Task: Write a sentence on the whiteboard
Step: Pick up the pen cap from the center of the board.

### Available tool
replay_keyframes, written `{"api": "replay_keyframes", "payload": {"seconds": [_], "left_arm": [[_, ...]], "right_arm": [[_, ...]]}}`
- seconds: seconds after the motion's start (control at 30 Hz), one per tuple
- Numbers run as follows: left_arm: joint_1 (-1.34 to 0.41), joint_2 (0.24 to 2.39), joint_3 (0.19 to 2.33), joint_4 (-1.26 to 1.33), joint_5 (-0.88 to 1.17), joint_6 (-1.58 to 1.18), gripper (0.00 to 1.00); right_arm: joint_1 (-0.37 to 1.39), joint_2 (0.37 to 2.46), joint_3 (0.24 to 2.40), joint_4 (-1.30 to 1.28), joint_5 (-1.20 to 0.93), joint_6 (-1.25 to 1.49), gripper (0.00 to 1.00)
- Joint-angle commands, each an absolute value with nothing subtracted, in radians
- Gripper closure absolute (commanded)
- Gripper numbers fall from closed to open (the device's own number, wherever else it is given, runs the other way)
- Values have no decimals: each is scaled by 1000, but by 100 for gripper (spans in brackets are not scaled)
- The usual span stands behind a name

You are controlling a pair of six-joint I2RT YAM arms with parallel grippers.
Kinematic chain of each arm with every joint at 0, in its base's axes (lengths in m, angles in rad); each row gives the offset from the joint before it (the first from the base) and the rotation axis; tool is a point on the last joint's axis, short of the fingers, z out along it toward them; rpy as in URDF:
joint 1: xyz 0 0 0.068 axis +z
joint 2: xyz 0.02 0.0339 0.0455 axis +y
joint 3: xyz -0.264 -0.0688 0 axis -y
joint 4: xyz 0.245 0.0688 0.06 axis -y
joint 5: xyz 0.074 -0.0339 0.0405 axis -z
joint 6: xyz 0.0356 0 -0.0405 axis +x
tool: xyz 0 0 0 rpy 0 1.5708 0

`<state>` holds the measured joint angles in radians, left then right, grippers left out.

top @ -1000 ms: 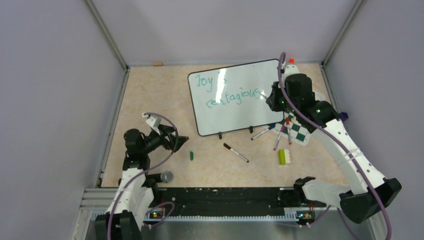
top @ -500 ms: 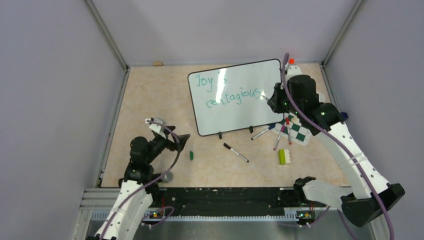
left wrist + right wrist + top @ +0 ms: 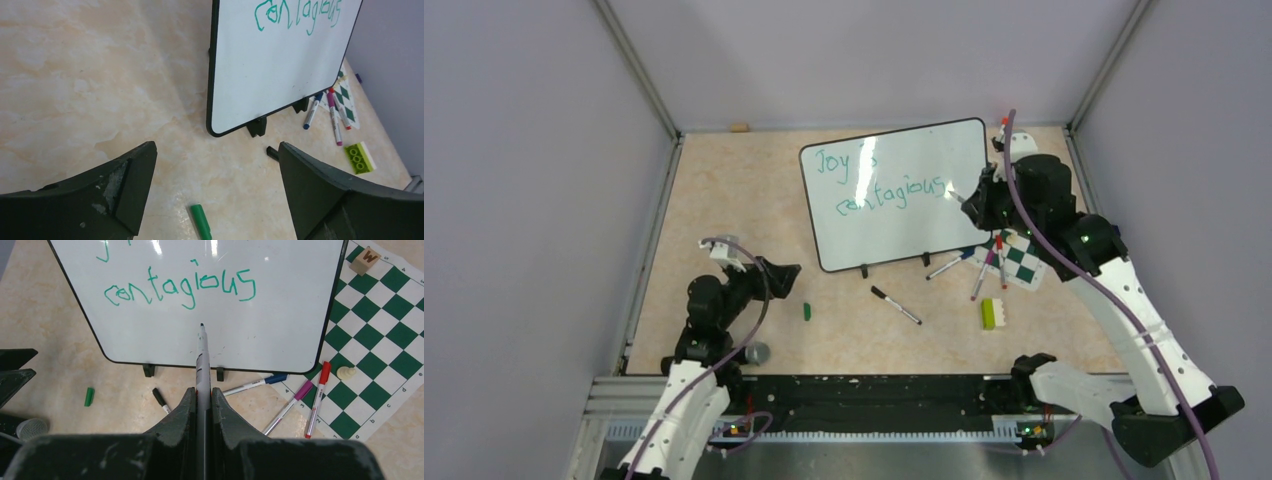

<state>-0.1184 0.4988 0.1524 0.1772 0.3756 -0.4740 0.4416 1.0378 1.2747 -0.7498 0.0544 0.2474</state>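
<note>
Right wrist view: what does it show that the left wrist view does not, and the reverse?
Only the right wrist: the right gripper shut on a marker, a lettered wooden cube and a white chess piece. Only the left wrist: the green brick, seen past the open left gripper. Both: the whiteboard, the sentence's lower line, the green cap, three loose coloured markers.

Wide open across the bare table (image 3: pixel 724 200) left of the whiteboard (image 3: pixel 894 215). Crowded before its front edge: green cap (image 3: pixel 807 311), black marker (image 3: pixel 895 306), loose markers (image 3: pixel 980 278), brick (image 3: pixel 990 313), chess mat (image 3: pixel 1024 265).
</note>
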Motion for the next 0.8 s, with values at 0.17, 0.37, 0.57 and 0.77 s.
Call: {"api": "replay_keyframes", "payload": {"seconds": [0.17, 0.37, 0.57, 0.77], "left_arm": [[-122, 540, 226, -122, 359, -718, 27], [-179, 635, 315, -316, 310, -733, 38], [-272, 675, 346, -357, 203, -754, 45], [-436, 842, 473, -459, -4, -749, 46]], "right_arm": [[432, 995, 1259, -768, 37, 250, 100], [432, 1001, 1235, -764, 41, 248, 100], [431, 1000, 1211, -755, 52, 238, 100], [432, 993, 1183, -739, 50, 247, 100]]}}
